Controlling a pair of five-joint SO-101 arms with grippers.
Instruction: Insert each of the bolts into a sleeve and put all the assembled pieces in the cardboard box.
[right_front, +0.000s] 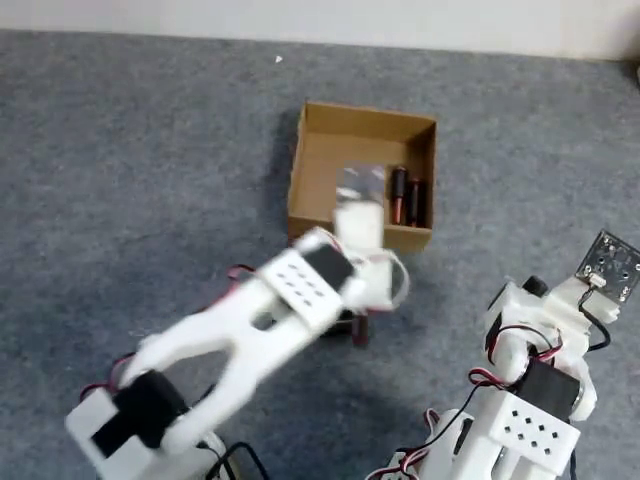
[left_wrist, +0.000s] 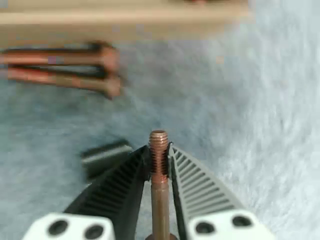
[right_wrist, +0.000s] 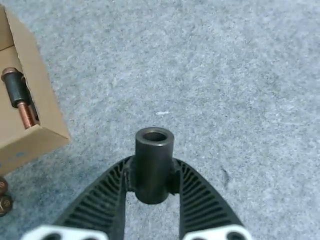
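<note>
My left gripper is shut on a copper bolt whose threaded end pokes out past the fingertips. It hangs over the carpet just in front of the cardboard box. Beyond it, two loose bolts and a dark sleeve lie on the carpet. My right gripper is shut on a dark sleeve, its open bore facing away from the gripper, to the right of the box. Two assembled pieces lie in the box.
The left arm stretches from the lower left up to the box front. The right arm stands at the lower right. Grey carpet lies open to the left of the box and beyond it. Two bolt heads show beside the box corner.
</note>
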